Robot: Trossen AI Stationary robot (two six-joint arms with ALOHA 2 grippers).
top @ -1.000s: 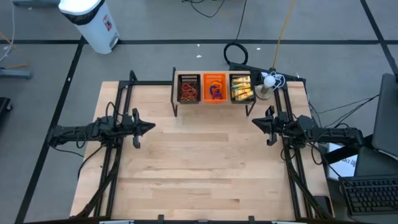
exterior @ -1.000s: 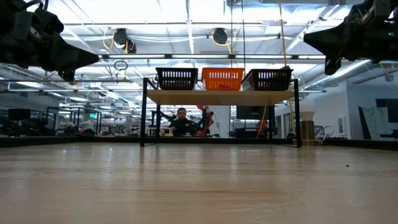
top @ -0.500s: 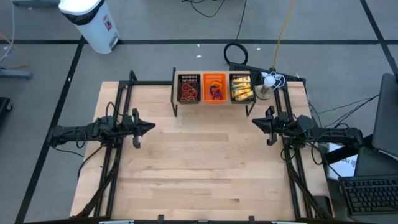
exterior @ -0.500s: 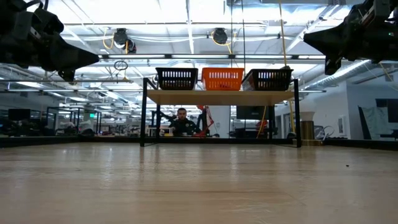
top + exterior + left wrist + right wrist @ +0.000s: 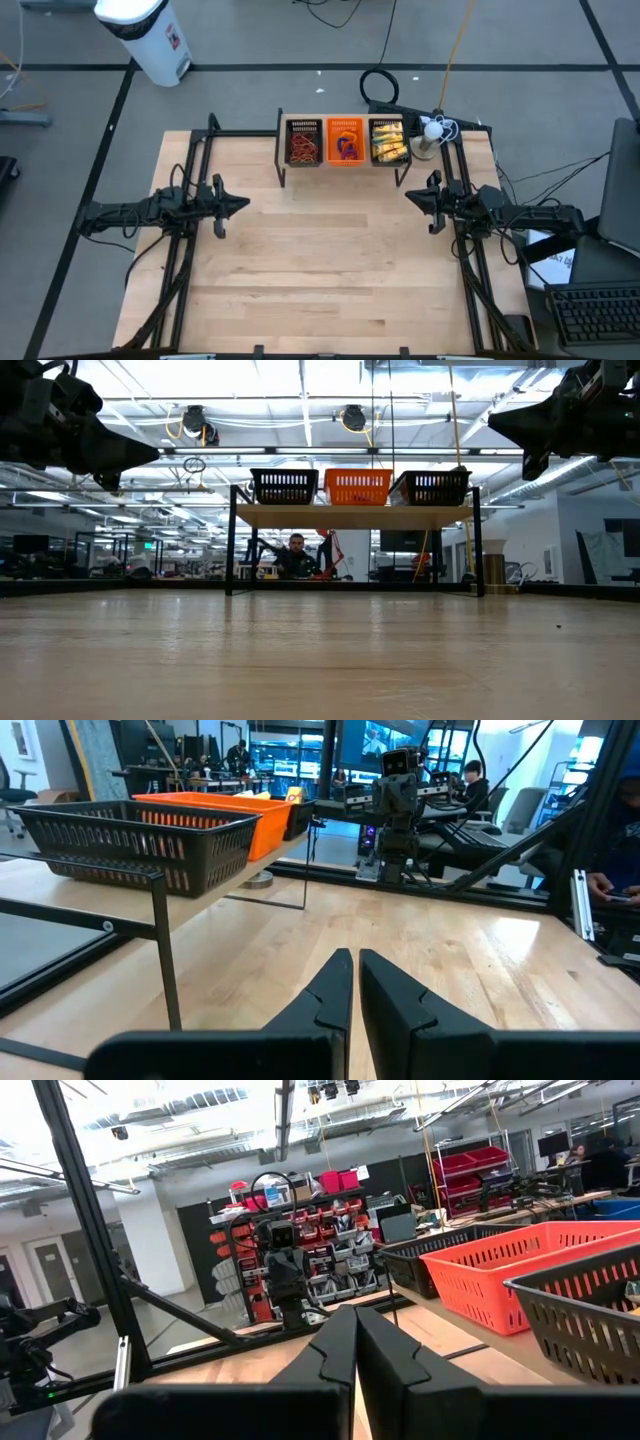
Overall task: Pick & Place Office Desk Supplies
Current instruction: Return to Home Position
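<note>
A grey floor (image 5: 250, 40) surrounds the wooden table (image 5: 330, 270) under bright ceiling lights (image 5: 305, 405).

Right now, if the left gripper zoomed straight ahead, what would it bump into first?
Probably the right gripper, which faces it across the table. The left gripper points over bare wood, and the shelf sits off to one side. Their heights look alike, but that is hard to judge.

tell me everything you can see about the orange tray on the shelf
The orange tray looks like moulded plastic: rectangular, open-topped, with slotted walls. It stands upright and level on the wooden shelf at the table's far edge, in the middle between two black mesh trays. Small purple and blue pieces lie inside it.
</note>
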